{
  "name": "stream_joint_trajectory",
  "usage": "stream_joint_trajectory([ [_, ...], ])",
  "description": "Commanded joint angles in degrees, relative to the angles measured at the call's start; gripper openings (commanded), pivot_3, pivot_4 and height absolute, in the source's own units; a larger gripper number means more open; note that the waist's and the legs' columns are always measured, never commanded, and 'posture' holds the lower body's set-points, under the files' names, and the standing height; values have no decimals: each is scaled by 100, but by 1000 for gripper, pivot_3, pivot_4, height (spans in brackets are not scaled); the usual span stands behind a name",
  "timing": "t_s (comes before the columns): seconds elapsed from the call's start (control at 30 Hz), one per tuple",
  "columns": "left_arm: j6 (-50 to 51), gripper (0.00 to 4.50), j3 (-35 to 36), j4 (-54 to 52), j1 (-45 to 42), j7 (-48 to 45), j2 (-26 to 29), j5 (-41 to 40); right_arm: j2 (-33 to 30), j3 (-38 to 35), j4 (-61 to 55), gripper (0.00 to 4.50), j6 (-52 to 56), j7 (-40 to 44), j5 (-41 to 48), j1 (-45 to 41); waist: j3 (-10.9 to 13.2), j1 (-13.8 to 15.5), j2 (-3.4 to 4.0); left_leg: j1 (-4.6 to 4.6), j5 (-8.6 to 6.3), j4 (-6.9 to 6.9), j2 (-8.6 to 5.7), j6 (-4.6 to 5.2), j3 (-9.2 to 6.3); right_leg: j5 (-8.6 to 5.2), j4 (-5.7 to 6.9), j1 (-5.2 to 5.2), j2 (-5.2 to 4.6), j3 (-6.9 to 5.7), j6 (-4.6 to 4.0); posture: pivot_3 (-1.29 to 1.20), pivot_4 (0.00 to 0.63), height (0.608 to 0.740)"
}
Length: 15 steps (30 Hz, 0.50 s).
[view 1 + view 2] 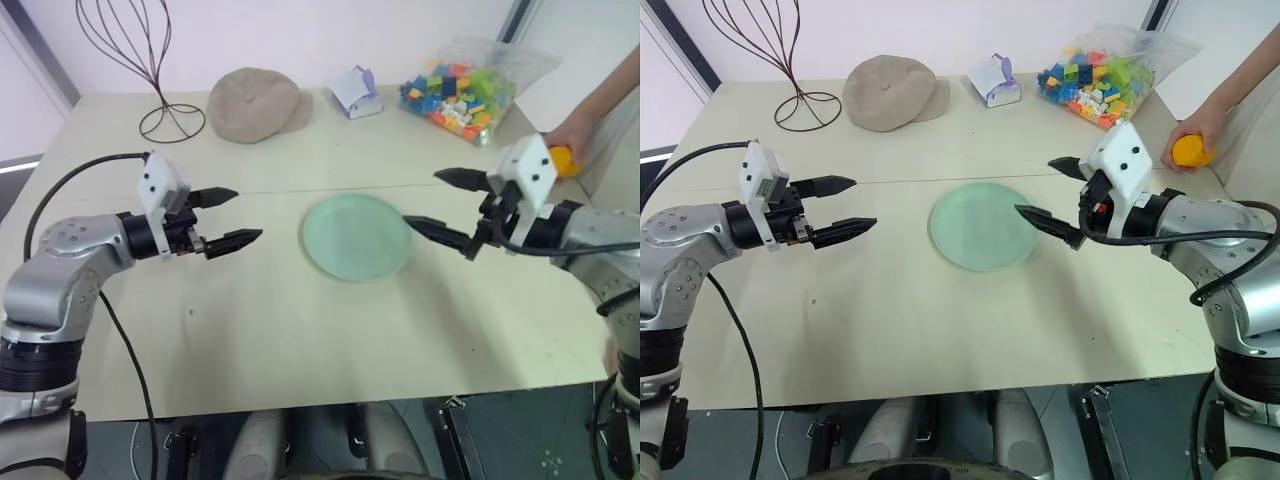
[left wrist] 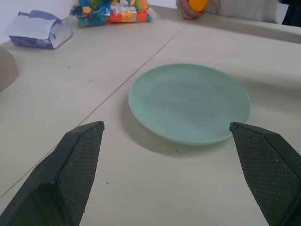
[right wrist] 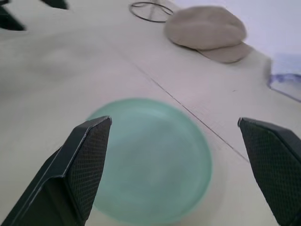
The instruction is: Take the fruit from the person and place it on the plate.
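round, flat, matte mint-green plate: bare, mid-table | smooth orange-yellow roundish fruit: in person's hand, table's far right edge | clear plastic bag of multicoloured blocks: full | left gripper, right gripper: both wide apart, holding nothing

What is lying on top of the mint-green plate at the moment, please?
Nothing lies on the plate; its whole surface shows bare. The fruit is off at the table's edge in the person's hand, whose fingers cover part of it.
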Motion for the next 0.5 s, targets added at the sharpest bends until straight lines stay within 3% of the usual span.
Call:
stream_joint_trajectory([
  [0.03,-105,4500,186,-52,-44,29,15,-22,-14,-318,-335,4412,152,-131,276,15,0,0,0,0,0,0,0,0,0,0,0,0,0,0,0,0,150,740],
  [0.3,-174,4500,118,35,-132,30,-31,35,33,-433,-440,4412,364,-450,478,51,0,-1,0,1,0,1,0,0,1,0,2,1,1,0,0,0,150,740],
  [0.5,-204,4500,55,82,-207,56,-77,69,851,-317,-528,4412,961,-1453,1065,-611,0,-14,0,4,0,1,1,0,1,0,7,0,3,2,0,0,150,740],
])
